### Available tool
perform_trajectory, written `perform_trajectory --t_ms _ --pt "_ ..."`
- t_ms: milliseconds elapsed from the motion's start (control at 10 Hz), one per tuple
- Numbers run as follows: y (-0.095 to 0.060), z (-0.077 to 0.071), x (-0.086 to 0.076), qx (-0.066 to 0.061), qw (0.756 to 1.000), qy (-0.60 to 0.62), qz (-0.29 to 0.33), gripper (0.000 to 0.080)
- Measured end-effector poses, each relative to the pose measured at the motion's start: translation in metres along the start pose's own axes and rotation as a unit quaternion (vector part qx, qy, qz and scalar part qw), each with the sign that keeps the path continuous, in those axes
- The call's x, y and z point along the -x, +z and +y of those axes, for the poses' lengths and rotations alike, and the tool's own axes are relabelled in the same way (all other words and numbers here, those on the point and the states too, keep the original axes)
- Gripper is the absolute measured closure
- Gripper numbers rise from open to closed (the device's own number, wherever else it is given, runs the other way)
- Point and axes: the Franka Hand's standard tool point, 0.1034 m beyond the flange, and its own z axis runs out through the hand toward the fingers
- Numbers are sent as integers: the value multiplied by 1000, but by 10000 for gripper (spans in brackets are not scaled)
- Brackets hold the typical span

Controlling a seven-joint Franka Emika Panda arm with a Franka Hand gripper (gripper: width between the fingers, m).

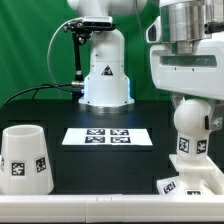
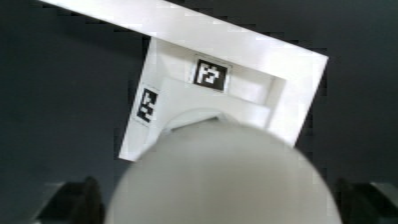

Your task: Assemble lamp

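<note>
Near right, the gripper (image 1: 190,103) is pointing straight down; the shade (image 1: 24,158) is waiting near left. Directly beneath the gripper, over the base (image 1: 200,188), the upright bulb (image 1: 190,135) is sitting between its fingers (clamped or loose, cannot tell).

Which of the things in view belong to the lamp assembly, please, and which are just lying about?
Part of the job:
- bulb, above the square base
- shade, standing apart at the exterior view's left

Just lying about:
- marker board
- black table under everything
</note>
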Motion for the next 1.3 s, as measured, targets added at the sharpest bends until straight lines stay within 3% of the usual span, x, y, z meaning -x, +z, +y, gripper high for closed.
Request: perform_trajectory --t_ms 200,500,600,800,900,1100,1200,1300 --pt "-1 0 1 7 988 -152 -5 104" --pt "0 1 0 8 972 -235 -3 100" --pt "0 1 -1 11 955 -297 0 100" --pt "-1 1 -7 35 879 -475 20 100" --pt "3 1 -10 45 810 -585 18 100" --pt "3 1 -10 46 803 -595 16 100" --pt "4 1 -10 46 808 -587 17 226" --pt "4 1 -10 46 808 -587 17 225"
